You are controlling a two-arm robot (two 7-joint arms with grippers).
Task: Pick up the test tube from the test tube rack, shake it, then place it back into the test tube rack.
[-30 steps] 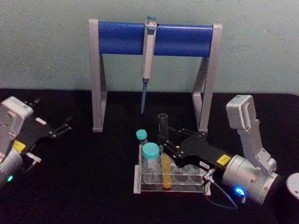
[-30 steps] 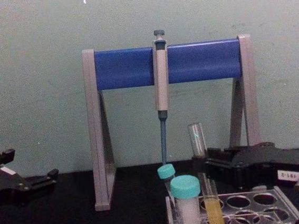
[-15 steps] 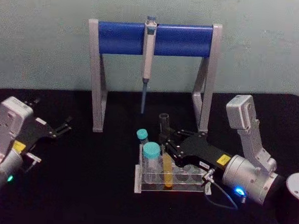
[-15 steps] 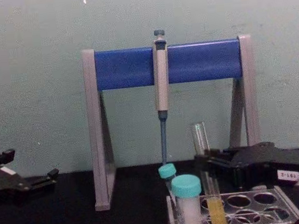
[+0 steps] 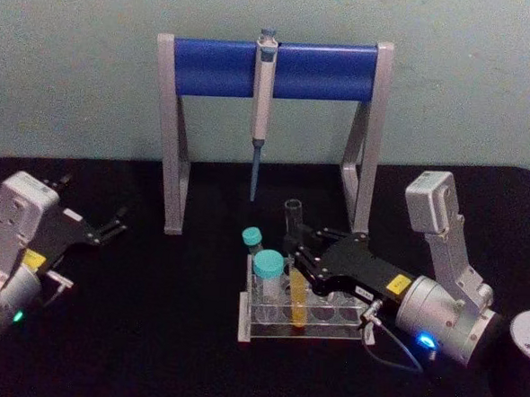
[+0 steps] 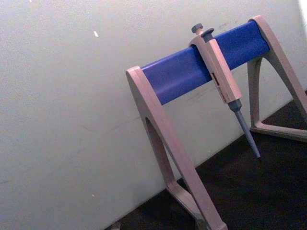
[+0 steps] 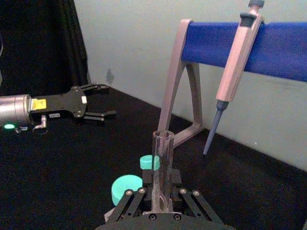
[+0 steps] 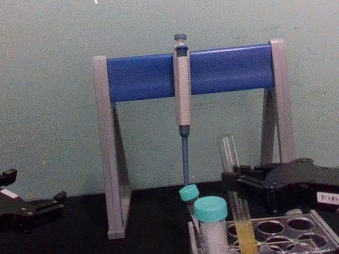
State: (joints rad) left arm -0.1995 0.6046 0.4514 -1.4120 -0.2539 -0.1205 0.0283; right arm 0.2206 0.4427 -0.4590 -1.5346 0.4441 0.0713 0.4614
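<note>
Right claw point(image 5: 294, 252): closed on the tube point(image 5: 296, 308), pinching the bare glass partway up; I reach in from 4 o'clock, over the rack point(image 5: 338, 331).
Tube: close to upright, its yellow-filled lower end down inside a rack hole, at 3 o'clock of the big vial point(image 5: 268, 267) and just beside it.
Left claw point(image 5: 110, 228): parked at 9 o'clock on the table, fingers spread, holding nothing.
Risk, spill: the tube has no cap, so a hard jerk or a steep tilt could throw liquid out of the mouth.
Risk, snag: moving off vertical, the glass could bind on the hole's rim and drag the light rack along.
Risk, vial: my fingers sit near the teal cap, so a drift toward 9 o'clock could knock it.
Risk, slip: smooth glass in a narrow pinch may slide down.
Hidden: I cannot tell whether the tube's foot rests on the rack floor.
Pads: they show on both sides of the glass in the right wrist view.
Cut off: the rack's front runs off the bottom of the chest view.
</note>
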